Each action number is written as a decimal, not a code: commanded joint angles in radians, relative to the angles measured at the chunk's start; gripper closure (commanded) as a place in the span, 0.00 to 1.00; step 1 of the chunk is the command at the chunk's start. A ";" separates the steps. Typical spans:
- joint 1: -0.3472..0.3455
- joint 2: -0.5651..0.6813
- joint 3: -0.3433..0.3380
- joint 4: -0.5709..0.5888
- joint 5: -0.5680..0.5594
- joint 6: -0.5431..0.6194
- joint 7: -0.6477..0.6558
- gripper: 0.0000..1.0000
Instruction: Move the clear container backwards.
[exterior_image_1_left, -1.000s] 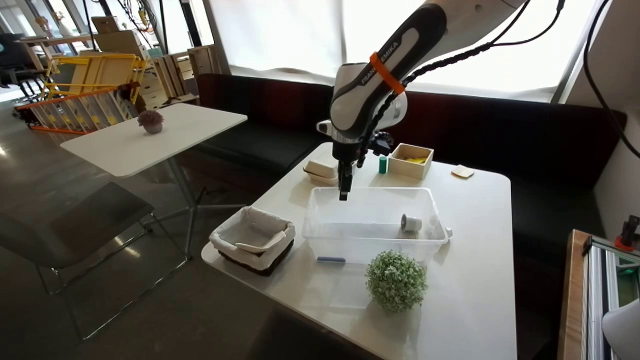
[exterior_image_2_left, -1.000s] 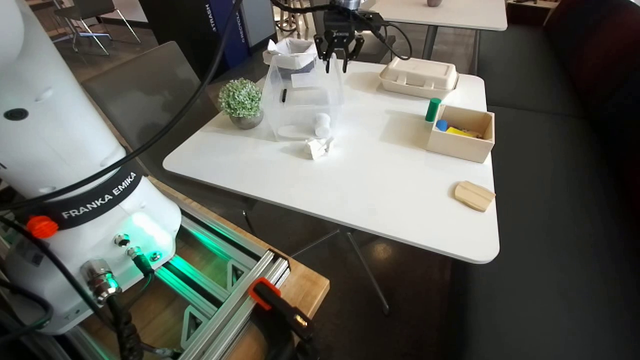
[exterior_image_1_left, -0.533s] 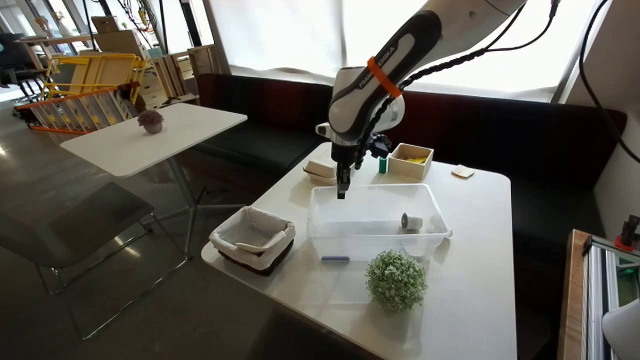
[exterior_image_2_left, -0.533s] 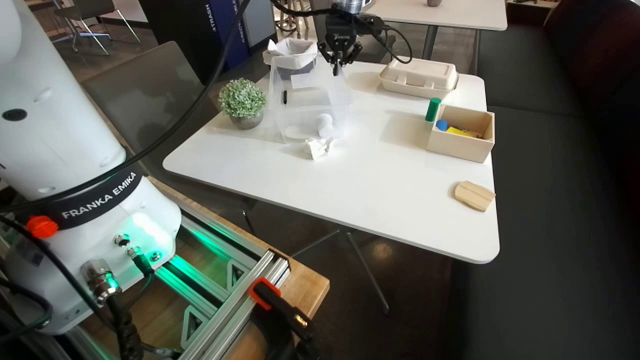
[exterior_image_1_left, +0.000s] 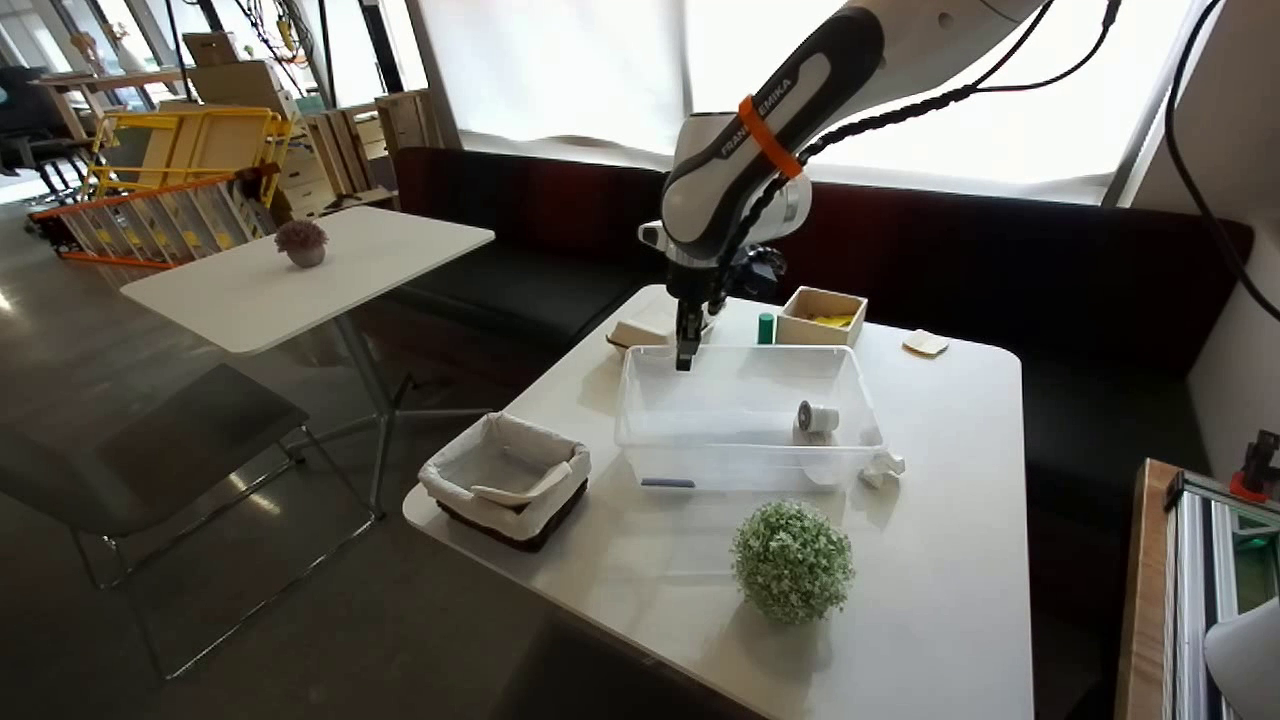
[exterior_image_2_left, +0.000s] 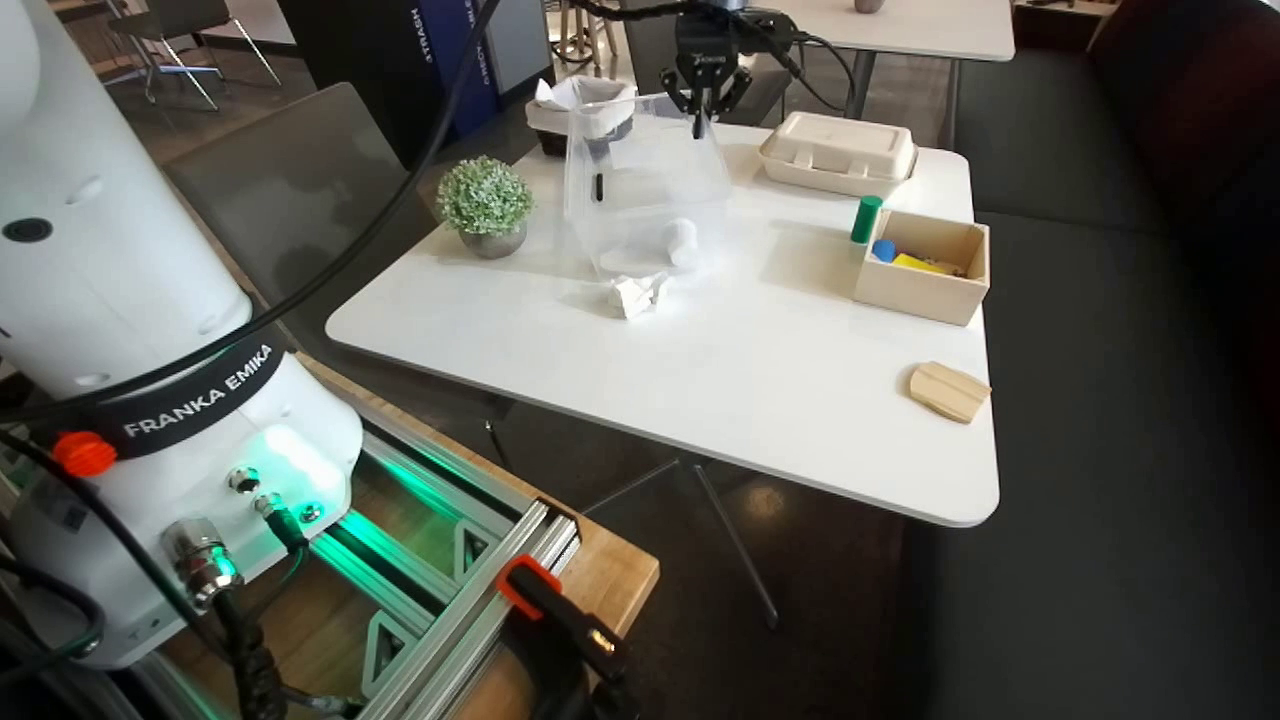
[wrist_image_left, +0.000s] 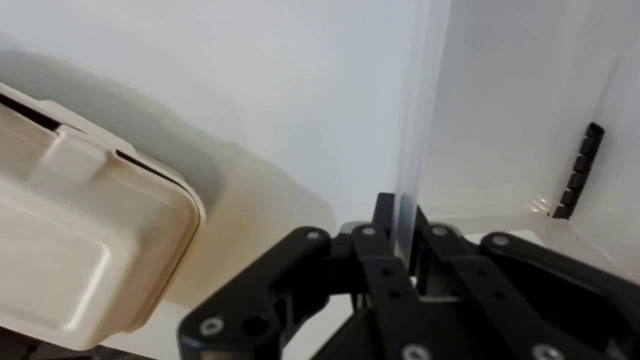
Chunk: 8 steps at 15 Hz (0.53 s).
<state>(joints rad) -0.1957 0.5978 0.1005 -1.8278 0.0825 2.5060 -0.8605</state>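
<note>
Tool (exterior_image_2_left: 698, 128) pinching one clear container (exterior_image_1_left: 740, 468), one clamshell (exterior_image_2_left: 840, 155), one green plant (exterior_image_1_left: 793, 562)

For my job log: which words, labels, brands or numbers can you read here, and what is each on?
"FRANKA EMIKA": base.
"FRAN… EMIKA": arm, middle letters under the orange strap.
"TRASH": blue panel, running sideways.
Second word on that panel: partly covered, perhaps a form of RECYCLE.
Marks above the fingers: too small to read.
Wrist view: none.
</note>
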 joint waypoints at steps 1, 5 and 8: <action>-0.004 0.013 -0.019 0.021 -0.006 0.026 0.044 0.98; -0.013 0.030 -0.022 0.039 0.023 0.052 0.147 0.98; -0.023 0.010 -0.014 0.023 -0.006 0.031 0.136 0.94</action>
<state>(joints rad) -0.2100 0.6080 0.0767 -1.8058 0.0872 2.5379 -0.7316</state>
